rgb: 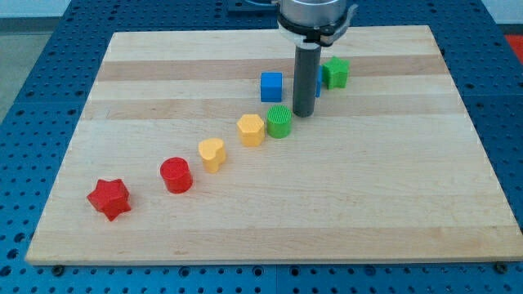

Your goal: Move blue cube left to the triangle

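Note:
The blue cube sits at the upper middle of the wooden board. My tip rests on the board just right of and slightly below the cube, apart from it. A sliver of another blue block shows behind the rod's right side; its shape is hidden. A green round block lies just left of my tip, close to it.
A green star-like block lies up and right of the rod. A diagonal row runs down to the left: yellow hexagon, yellow heart, red cylinder, red star.

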Robot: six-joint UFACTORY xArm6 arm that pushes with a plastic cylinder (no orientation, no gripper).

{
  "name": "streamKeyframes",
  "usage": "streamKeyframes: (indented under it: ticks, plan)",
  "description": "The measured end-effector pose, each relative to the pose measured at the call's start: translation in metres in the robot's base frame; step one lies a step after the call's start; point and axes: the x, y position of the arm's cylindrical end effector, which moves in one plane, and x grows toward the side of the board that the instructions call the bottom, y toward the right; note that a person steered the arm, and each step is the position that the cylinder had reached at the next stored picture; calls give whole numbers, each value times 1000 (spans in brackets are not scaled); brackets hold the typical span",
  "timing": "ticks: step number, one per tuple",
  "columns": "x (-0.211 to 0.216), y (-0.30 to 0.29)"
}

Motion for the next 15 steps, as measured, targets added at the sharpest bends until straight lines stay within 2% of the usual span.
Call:
streamKeyframes:
  ticks: [10,12,13,15]
  plan:
    - [-80,0]
    - [-84,-30]
    - [-103,-32]
    - [-91,-66]
